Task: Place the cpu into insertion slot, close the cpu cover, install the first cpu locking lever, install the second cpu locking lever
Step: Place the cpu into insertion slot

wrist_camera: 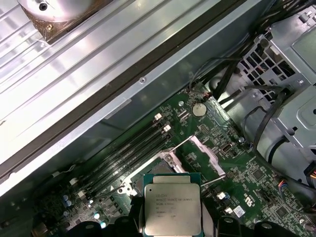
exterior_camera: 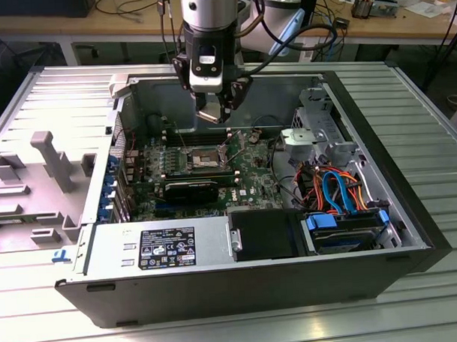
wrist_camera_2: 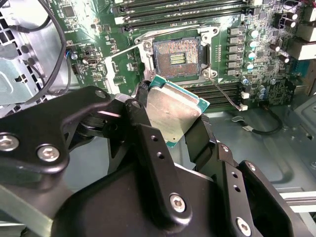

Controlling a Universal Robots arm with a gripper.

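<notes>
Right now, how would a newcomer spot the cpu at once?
Find the open computer case; above its green motherboard hangs the black gripper. The cpu is the thin square chip clamped between its fingers, silvery with a green edge, unlike the dark-centred insertion slot below.

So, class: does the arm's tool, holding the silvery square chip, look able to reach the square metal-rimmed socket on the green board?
Probably yes. The tool grips the silvery square chip above the silver-rimmed square socket, which lies uncovered, and no cable crosses the gap between them.
</notes>
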